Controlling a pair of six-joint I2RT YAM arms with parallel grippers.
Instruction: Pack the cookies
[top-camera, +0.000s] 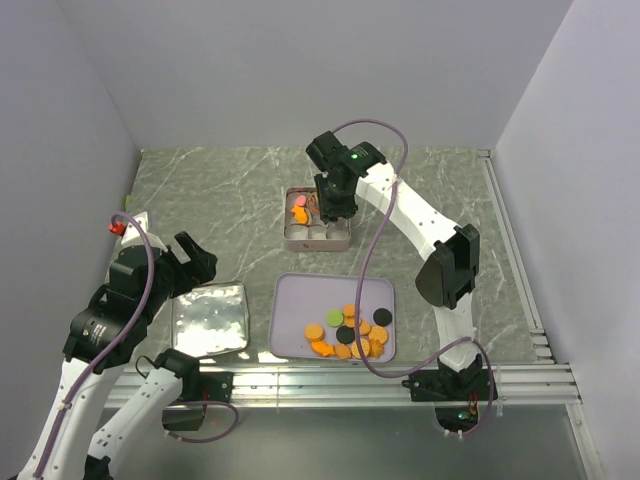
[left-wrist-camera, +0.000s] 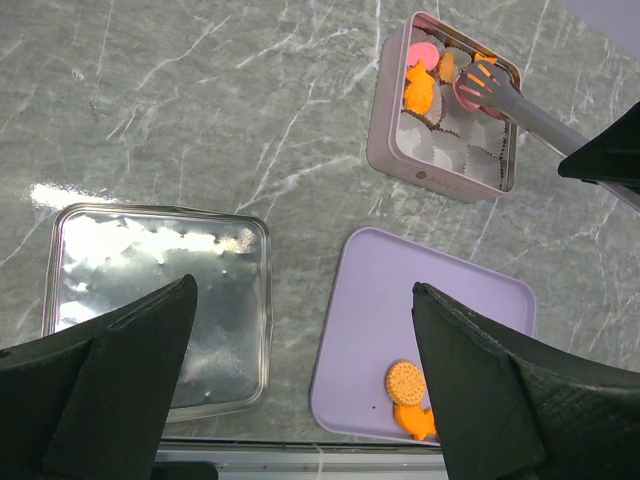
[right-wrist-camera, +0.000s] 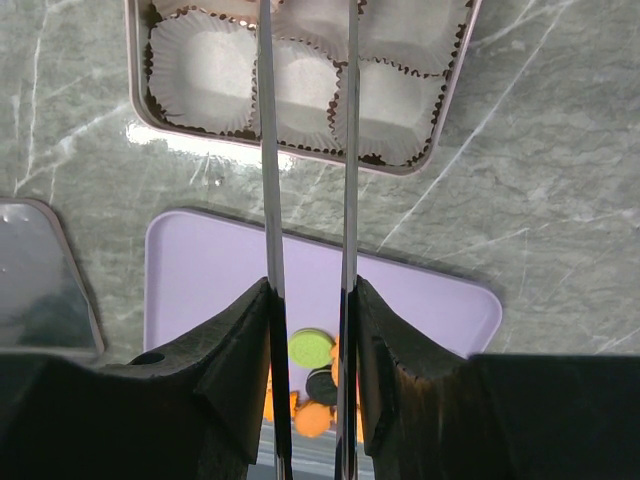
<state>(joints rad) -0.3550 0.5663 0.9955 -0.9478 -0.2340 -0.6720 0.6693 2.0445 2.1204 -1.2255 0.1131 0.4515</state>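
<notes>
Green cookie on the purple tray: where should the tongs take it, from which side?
Probably across its rim, straight down from above: the green cookie lies flat on the tray, so only its edge offers a hold, and there is bare tray beyond it for the tongs.

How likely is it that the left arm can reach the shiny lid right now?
Probably yes: its open fingers hover over the lid, nothing lies between, and the right arm is away at the tin.
</notes>
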